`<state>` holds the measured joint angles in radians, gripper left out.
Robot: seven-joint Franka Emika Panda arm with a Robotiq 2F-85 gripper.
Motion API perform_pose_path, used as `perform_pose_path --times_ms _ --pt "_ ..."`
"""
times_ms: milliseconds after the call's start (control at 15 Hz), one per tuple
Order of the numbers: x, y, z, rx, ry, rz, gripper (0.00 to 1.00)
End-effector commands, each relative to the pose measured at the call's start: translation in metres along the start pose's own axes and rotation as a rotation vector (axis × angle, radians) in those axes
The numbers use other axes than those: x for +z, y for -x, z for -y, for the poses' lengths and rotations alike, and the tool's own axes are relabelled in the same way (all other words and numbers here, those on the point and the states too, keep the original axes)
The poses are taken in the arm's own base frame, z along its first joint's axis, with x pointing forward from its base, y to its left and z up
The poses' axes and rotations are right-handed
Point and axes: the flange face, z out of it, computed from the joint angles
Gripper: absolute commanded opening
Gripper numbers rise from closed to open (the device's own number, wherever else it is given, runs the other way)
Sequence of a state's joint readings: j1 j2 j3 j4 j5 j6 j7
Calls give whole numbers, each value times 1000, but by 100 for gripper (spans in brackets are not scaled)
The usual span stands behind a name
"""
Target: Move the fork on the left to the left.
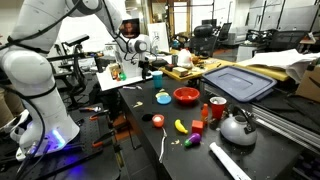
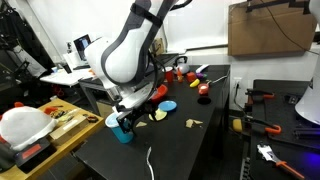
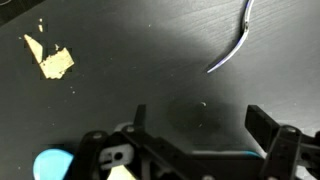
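Observation:
A thin pale fork lies on the black table [image 1: 130, 110] near its front edge in both exterior views [image 1: 163, 148] [image 2: 150, 160]. In the wrist view its curved handle [image 3: 236, 48] shows at the upper right. My gripper [image 3: 205, 125] is open and empty, with only bare tabletop between its fingers. In an exterior view the gripper [image 2: 130, 112] hangs low over the table beside a blue cup [image 2: 122, 130], well apart from the fork. A second thin pale utensil shows.
A blue plate [image 1: 163, 98], red bowl [image 1: 186, 96], red cup [image 1: 216, 108], silver kettle [image 1: 237, 127], banana [image 1: 181, 126] and small toy foods lie mid-table. A yellowish scrap [image 3: 50, 62] lies on the table. A grey-blue lid [image 1: 240, 80] lies behind.

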<state>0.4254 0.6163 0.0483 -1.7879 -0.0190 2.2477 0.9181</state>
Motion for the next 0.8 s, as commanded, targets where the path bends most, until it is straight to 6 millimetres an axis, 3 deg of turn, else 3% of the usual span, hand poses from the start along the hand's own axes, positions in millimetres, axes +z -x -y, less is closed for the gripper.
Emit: perform_pose_path --times_ms 0,733 --pt "-7 -18 -35 -25 16 14 100" --pt "7 -96 -162 -66 20 8 100"
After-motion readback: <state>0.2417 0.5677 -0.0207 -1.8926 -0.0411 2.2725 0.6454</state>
